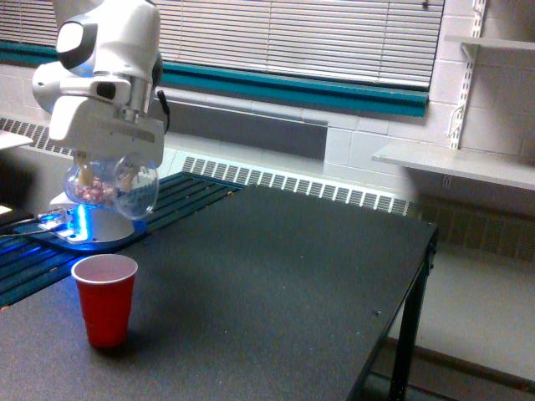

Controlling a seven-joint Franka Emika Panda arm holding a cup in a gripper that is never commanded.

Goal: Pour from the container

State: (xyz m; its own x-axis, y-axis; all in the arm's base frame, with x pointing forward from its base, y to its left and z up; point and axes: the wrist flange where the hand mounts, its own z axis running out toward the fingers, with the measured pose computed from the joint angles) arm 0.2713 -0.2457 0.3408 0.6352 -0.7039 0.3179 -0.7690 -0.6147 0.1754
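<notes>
The jar is held tilted near the robot's base, well behind the red cup on the table. It is pinched by the fingers, though their exact spread cannot be told.

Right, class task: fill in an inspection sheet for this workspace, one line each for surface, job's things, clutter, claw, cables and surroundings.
Surface: black table, bare apart from one cup.
Job's things: clear container with pinkish-white pieces, held in the air well behind the red cup; the cup stands upright with its mouth open.
Clutter: nothing seen.
Claw: the claw is shut on the container; its fingers are partly hidden.
Cables: dark cable by the robot base, which glows blue.
Surroundings: window blinds, radiator grille, white shelf at the exterior view's right.
</notes>
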